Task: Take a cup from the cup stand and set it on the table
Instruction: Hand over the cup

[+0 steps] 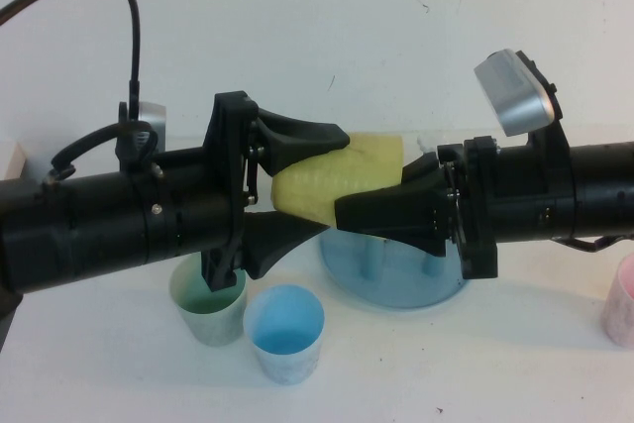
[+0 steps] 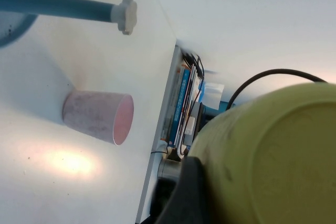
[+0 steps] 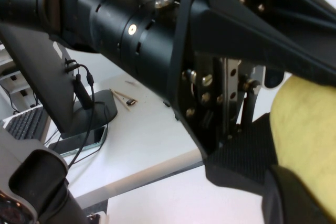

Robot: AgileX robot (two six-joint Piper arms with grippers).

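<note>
The yellow cup [image 1: 327, 185] lies on its side in the air above the blue cup stand [image 1: 396, 274], which rests on the white table [image 1: 446, 373]. My left gripper [image 1: 332, 183] comes from the left and straddles the cup's base end, one finger above and one below, shut on it. My right gripper [image 1: 344, 210] comes from the right, its fingers pinched together on the cup's wall near the mouth. The left wrist view shows the cup's round base [image 2: 273, 156] close up and two white-capped pegs [image 2: 63, 4]. In the right wrist view the cup [image 3: 310, 124] lies against a fingertip [image 3: 294, 198].
A pale green cup [image 1: 210, 304] and a light blue cup [image 1: 285, 332] stand under the left arm near the front edge. A pink cup [image 1: 622, 306] stands at the far right, also visible as the pink cup [image 2: 100, 116] near the table's edge.
</note>
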